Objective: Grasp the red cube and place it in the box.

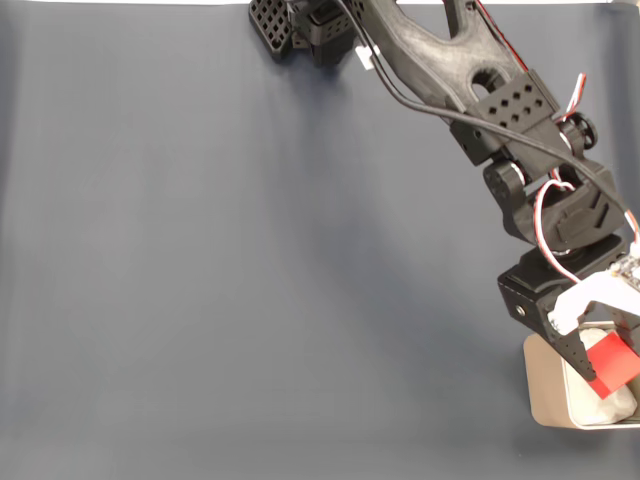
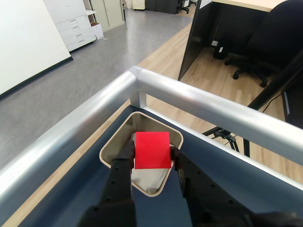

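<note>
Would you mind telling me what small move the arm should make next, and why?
Probably open the gripper and let go. The red cube is clamped between the fingers and, in the wrist view, sits over the box opening with its white padding below, so a release should drop it inside.

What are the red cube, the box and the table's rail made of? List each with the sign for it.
Red cube: probably plastic or foam; flat, even, matte faces.
Box: looks like thin beige plastic with a smooth, rounded rim; the white padding inside creases like soft cloth or foam.
Rail: metal, likely aluminium; silvery with long highlights.
</note>
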